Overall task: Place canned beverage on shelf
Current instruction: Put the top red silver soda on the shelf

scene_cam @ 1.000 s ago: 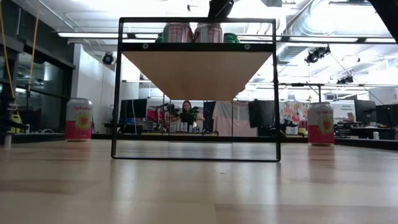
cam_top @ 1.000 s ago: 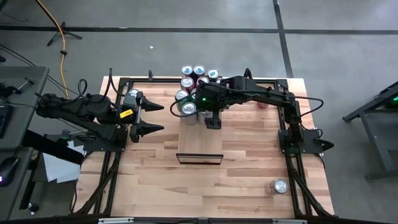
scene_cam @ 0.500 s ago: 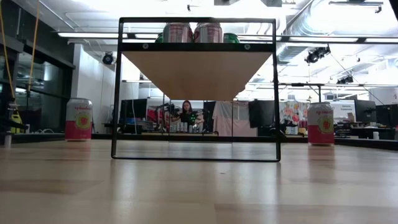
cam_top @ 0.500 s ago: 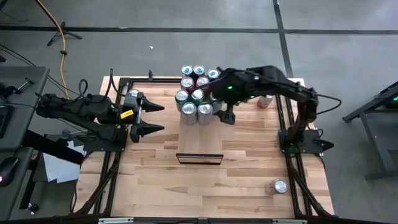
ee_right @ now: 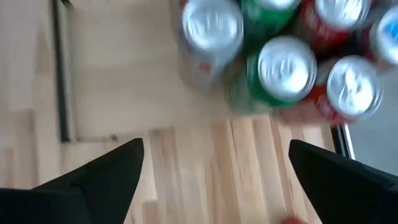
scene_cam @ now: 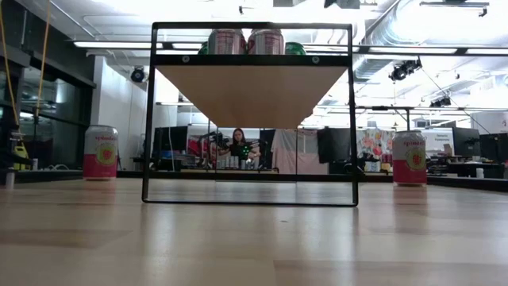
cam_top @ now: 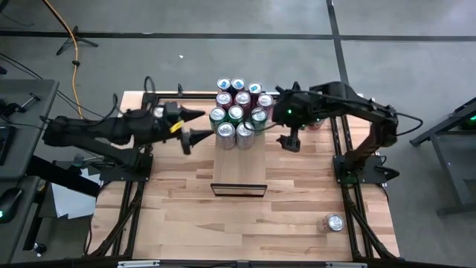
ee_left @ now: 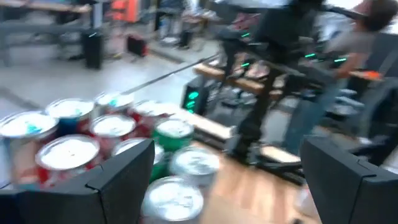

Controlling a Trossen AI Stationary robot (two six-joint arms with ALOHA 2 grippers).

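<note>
– What do you see, left to right?
– Your left gripper (cam_top: 195,125) gapes empty beside the cans (cam_top: 236,113) clustered on the shelf (cam_top: 239,165); your right gripper (cam_top: 290,138) is spread empty. Labels aren't readable.

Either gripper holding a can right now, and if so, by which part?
Nothing is held. The right gripper is open and empty beside the cans on the shelf; the left gripper is open and empty on their other side.

Silver-topped red and green cans (cam_top: 236,113) on pale wood shelf (cam_top: 239,165)
</note>
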